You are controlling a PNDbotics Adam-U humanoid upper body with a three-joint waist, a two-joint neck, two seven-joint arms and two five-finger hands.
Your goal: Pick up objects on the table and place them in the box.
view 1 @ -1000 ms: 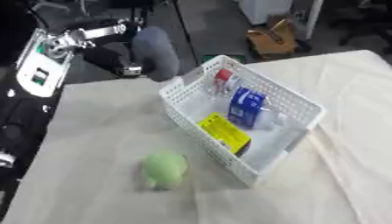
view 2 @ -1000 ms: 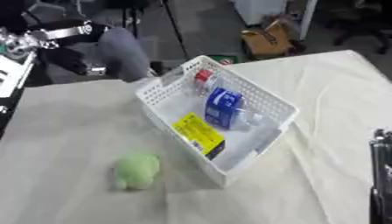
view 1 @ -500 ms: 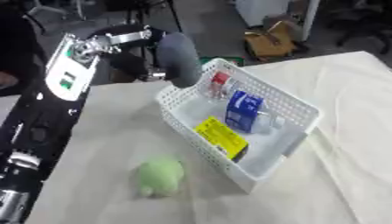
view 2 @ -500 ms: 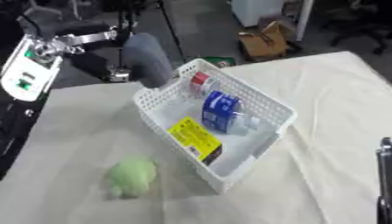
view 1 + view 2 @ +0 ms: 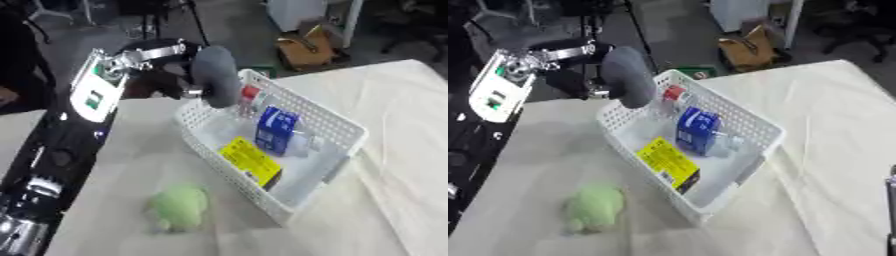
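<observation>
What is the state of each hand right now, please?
Left hand: shut on a grey object, held over the white basket's far corner.
Right hand: only a dark sliver at the right eye view's edge; cannot tell.

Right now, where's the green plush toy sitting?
The green plush toy lies on the table at the lower left of the left eye view, just outside the near left side of the white basket.

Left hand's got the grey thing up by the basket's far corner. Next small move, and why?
Probably carry it a little further in over the white basket and then lower it. The left hand holds the grey object above the basket's far-left rim, not yet clearly over the free floor beside the yellow carton. The green plush toy still lies on the table.
</observation>
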